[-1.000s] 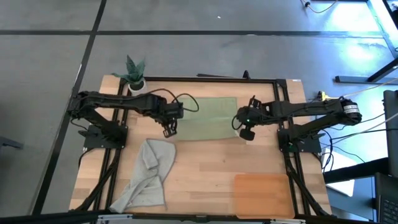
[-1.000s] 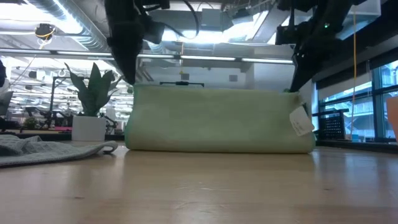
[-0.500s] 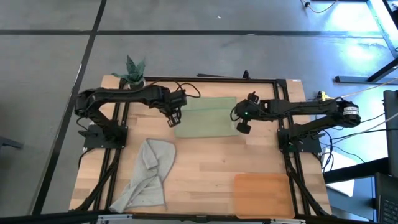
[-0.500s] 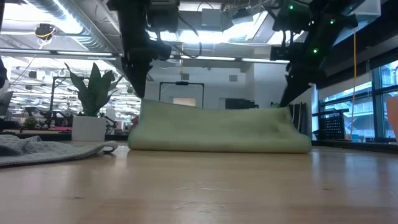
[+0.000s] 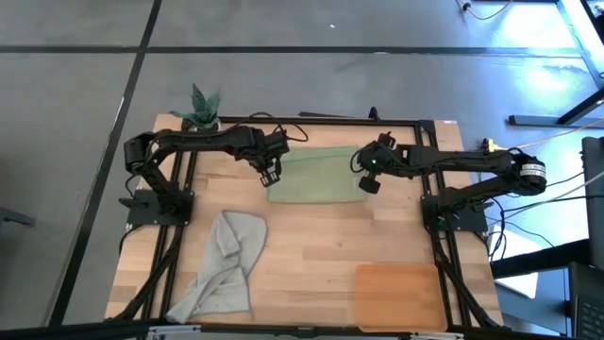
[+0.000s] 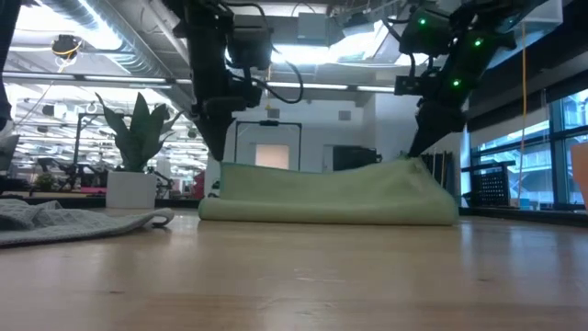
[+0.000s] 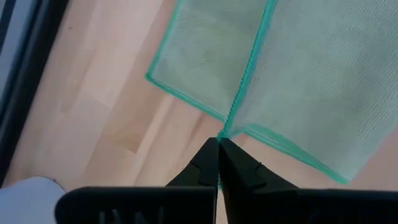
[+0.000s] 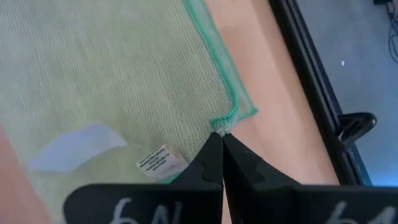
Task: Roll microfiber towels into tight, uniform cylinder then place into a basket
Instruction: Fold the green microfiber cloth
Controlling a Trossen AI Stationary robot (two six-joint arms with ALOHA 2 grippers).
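The sage green towel lies at the table's far middle, folded over on itself, its fold resting on the wood. My left gripper is shut on its left corner and my right gripper on its right corner, both held a little above the table. The towel's white tag shows near the right gripper. The light grey towel lies crumpled at the near left. The orange-brown basket sits at the near right. My left gripper pinches the green towel's left corner, at its teal hem, between its two fingertips, slanting down from above. The corner is raised off the table and the cloth slopes down from it to the fold. My right gripper pinches the towel's right corner, where the teal hem turns, between its two fingertips, slanting down from above. That corner stands lifted, and the cloth sags between the two grippers.
A small plant in a white pot stands at the far left corner. A black frame runs round the table's edges. Bare wood lies between the green towel and the basket.
Both grippers have gone toward the table's far edge and down, still shut on the green towel's corners. The held edge has come over toward the far edge; the cloth that stood up like a tall wall is now low and folded over, its fold staying on the table.
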